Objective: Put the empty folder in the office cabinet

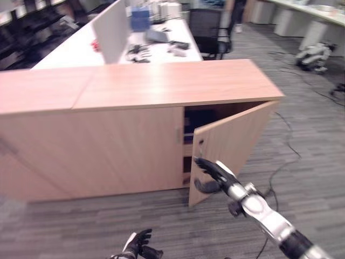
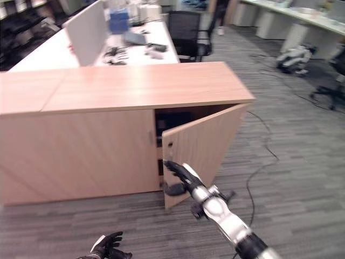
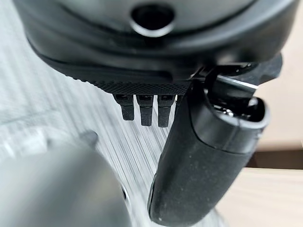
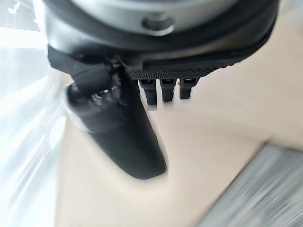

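Note:
The light wooden office cabinet (image 1: 161, 86) stands ahead of me. Its right door (image 1: 237, 140) is swung partly outward. My right hand (image 1: 213, 174) is at the door's free edge, low down, with straight fingers lying against the wood and the thumb (image 4: 128, 137) spread apart. Nothing is in that hand. Dark blue items (image 1: 197, 121) sit on a shelf inside the opening. My left hand (image 1: 139, 245) hangs low over the carpet with relaxed, spread fingers, holding nothing; its thumb (image 3: 203, 156) sticks out in the left wrist view.
Behind the cabinet is a white desk (image 1: 161, 43) with a divider panel (image 1: 110, 29) and clutter. A black office chair (image 1: 207, 29) stands beyond it. A small robot (image 1: 315, 54) lies on the grey carpet at the far right.

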